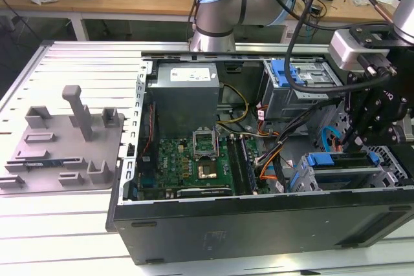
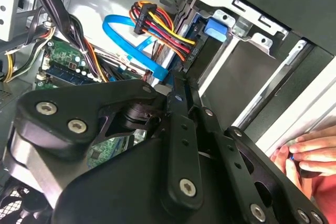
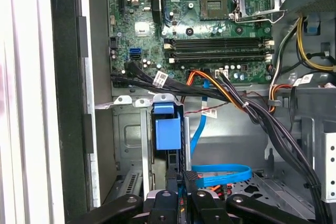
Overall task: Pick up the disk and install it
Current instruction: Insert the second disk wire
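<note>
The disk (image 1: 339,163) lies in the drive cage at the open computer case's corner, on the exterior view's right, its blue carrier frame showing at both ends. In the first wrist view I see the disk (image 3: 168,132) edge-on, its blue end standing in the slot of the metal cage. My gripper (image 1: 354,139) hangs right above it. Its black fingers (image 3: 170,182) are drawn close together at the disk's near edge, with a thin blue sliver between them. In the second wrist view my gripper (image 2: 184,85) points into the cage beside the blue cable (image 2: 131,35).
A thick cable bundle (image 3: 247,108) and a blue flat cable (image 3: 220,174) run close to the cage. The motherboard (image 1: 187,159), the power supply (image 1: 184,95) and a second cage (image 1: 297,82) fill the case. A grey fixture plate (image 1: 65,140) lies on the exterior view's left. A person's hand (image 2: 307,150) rests outside the case wall.
</note>
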Controlling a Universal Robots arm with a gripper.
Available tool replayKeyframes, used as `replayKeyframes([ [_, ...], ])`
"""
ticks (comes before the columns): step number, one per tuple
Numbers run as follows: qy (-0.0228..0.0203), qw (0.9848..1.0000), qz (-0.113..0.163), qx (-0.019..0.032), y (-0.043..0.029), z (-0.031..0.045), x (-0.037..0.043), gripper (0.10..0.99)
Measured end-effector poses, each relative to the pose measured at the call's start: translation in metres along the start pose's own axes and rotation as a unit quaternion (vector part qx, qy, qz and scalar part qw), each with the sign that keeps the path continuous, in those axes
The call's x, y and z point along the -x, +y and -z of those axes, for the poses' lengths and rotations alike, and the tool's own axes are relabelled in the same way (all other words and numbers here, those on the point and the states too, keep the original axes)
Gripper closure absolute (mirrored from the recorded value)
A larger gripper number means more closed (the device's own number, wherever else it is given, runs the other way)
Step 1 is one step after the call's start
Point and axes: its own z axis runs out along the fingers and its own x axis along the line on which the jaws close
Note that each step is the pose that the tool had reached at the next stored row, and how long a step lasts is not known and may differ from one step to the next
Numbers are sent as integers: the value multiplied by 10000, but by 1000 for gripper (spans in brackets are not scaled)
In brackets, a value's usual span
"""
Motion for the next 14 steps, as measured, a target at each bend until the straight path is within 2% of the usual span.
replayKeyframes([
  [14,0,10000,0,0,-16,-87,0,925],
])
